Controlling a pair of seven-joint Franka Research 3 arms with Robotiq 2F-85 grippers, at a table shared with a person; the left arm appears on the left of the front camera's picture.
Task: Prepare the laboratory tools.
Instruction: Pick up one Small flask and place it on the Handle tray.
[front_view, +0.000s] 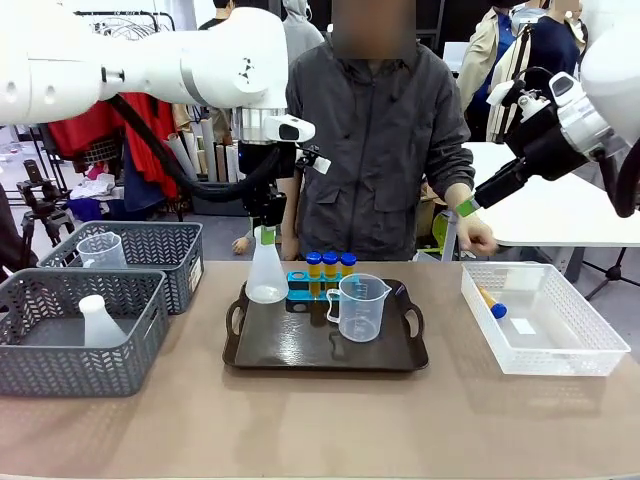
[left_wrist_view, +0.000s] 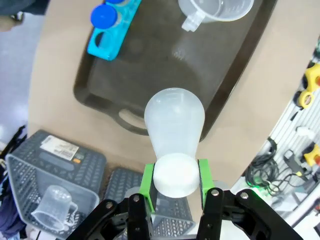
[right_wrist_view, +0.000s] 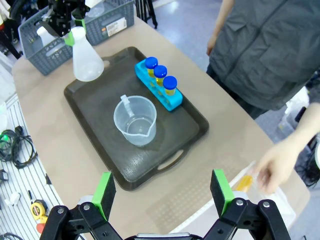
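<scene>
Flask (front_view: 266, 270) hangs over tray's (front_view: 300, 358) back-left corner, neck pinched by left claw (left_wrist_view: 175, 175). Risk I see: release with sideways drag tips it toward rack (front_view: 318, 280) or beaker (front_view: 360, 307). Right claw (right_wrist_view: 162, 190) spread wide, empty, hovering high; person's hand (front_view: 478, 238) close to it.

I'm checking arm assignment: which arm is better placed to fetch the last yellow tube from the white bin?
Right. The right gripper is open and free, raised near the white bin holding the yellow tube. The left gripper is shut on the conical flask at the tray.
</scene>
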